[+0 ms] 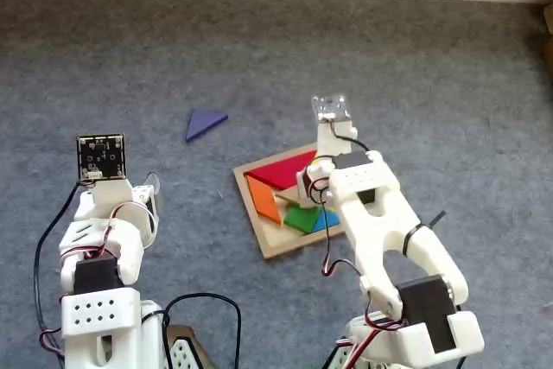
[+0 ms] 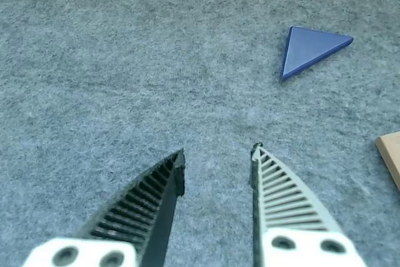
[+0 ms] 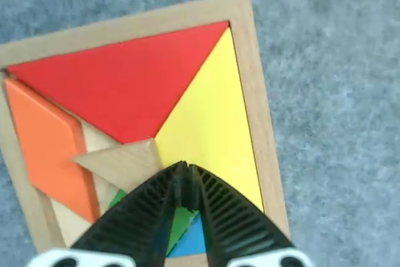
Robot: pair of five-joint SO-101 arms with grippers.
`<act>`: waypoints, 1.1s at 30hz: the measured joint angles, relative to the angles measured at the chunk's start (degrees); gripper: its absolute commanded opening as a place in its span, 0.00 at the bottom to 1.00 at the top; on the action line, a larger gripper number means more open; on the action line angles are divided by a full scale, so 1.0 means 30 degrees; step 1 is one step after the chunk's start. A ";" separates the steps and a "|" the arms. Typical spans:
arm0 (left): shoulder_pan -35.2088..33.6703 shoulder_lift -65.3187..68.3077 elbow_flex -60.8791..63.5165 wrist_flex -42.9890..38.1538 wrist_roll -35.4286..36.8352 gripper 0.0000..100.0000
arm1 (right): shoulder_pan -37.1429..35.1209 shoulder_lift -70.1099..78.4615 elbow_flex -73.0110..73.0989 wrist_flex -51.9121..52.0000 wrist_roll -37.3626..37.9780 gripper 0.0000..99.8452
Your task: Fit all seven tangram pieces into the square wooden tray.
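the square wooden tray [image 1: 294, 243] sits on grey carpet holding six pieces: red triangle [image 1: 285, 170], orange parallelogram [image 1: 263, 199], green [image 1: 300, 218] and blue [image 1: 327, 220] pieces, plus a yellow triangle [image 3: 206, 129] and a plain wood triangle [image 3: 125, 164], which the right wrist view makes out where the high view has the arm across the tray. one dark blue triangle [image 1: 204, 123] lies loose at 10 o'clock from the tray. right gripper [image 3: 187, 170] hangs over the tray, tips pressed together, gripping nothing. left gripper [image 2: 217, 154] is part open over bare carpet, empty.
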 measured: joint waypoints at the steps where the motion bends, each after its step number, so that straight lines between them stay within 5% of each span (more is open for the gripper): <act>1: 0.0000 0.0000 0.0000 0.0000 0.0000 0.19 | 0.0000 0.0000 0.0000 0.0147 0.0000 0.01; 33: 0.0000 0.0000 0.0000 0.0000 0.0000 0.19 | -0.2403 -0.0059 -0.0029 0.1114 0.0850 0.01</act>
